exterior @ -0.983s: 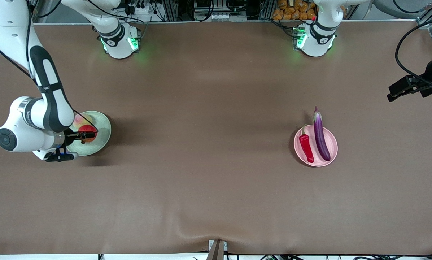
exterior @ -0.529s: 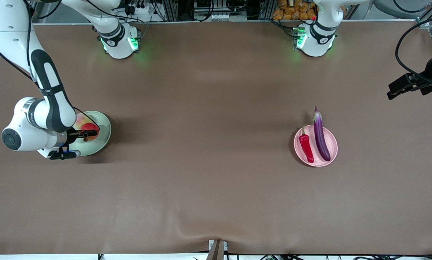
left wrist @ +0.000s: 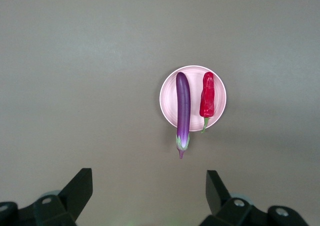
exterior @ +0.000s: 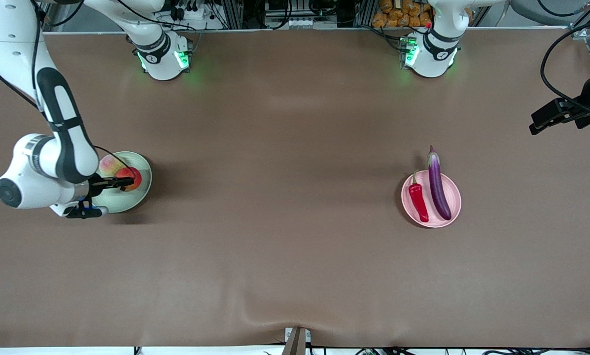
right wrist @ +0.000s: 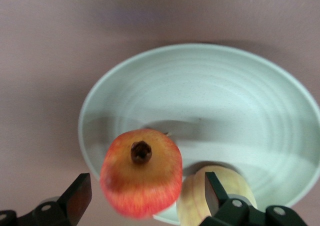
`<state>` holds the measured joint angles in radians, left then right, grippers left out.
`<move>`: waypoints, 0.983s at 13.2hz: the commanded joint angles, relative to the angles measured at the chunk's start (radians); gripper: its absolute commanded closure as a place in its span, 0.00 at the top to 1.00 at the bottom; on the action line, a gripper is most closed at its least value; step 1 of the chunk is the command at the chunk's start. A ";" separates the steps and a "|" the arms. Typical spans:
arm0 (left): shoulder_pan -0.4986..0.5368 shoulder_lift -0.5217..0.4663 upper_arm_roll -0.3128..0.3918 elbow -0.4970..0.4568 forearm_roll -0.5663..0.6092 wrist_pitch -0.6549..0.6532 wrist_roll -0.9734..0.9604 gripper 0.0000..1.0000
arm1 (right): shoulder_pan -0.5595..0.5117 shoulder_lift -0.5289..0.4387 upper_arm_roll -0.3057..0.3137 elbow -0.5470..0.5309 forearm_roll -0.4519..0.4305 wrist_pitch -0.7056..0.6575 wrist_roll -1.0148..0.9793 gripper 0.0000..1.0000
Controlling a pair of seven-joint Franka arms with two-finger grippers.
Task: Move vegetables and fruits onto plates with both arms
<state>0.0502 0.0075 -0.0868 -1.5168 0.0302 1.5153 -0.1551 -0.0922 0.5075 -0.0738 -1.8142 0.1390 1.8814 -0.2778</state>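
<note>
Two plates are sitting well apart on the brown worktop (exterior: 285, 256), and the pale pink plate (exterior: 452, 213) toward the left arm's end is serving as my landmark. On it the purple eggplant (exterior: 437, 185) is lying lengthwise with its stem end hanging over the rim that is farther from the front camera, and the red chili pepper (exterior: 418, 198) is lying just beside it, on the side toward the right arm's end. Nothing is standing between this plate and the bare cloth around it.

Well away from the pink plate, toward the right arm's end, the pale green plate (exterior: 139, 190) is carrying the peach (exterior: 108, 165) and the red fruit (exterior: 129, 177), the two touching. The right arm is bending over that plate and hiding part of it. The right gripper (right wrist: 145, 198) is hovering over the red fruit with its fingers (right wrist: 80, 198) spread wide on either side, not gripping it.

Off toward the left arm's end from the pink plate, the left gripper (left wrist: 147, 193) is waiting high up, jaws open and empty, looking down on the pink plate.
</note>
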 commanded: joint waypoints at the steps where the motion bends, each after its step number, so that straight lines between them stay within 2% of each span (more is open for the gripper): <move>1: 0.000 -0.023 -0.007 -0.005 -0.013 -0.007 0.017 1.00 | -0.021 -0.001 0.016 0.162 0.016 -0.161 -0.023 1.00; 9: -0.004 -0.017 -0.019 -0.011 -0.013 -0.027 -0.001 1.00 | 0.051 -0.010 0.014 0.590 0.011 -0.473 -0.021 1.00; 13: -0.004 -0.044 -0.040 -0.003 -0.013 -0.041 -0.004 1.00 | 0.091 -0.062 -0.032 0.641 -0.001 -0.541 0.034 1.00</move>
<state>0.0469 -0.0004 -0.1137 -1.5182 0.0302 1.4994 -0.1551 -0.0102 0.4757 -0.0802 -1.1903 0.1409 1.3662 -0.2602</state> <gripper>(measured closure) 0.000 0.000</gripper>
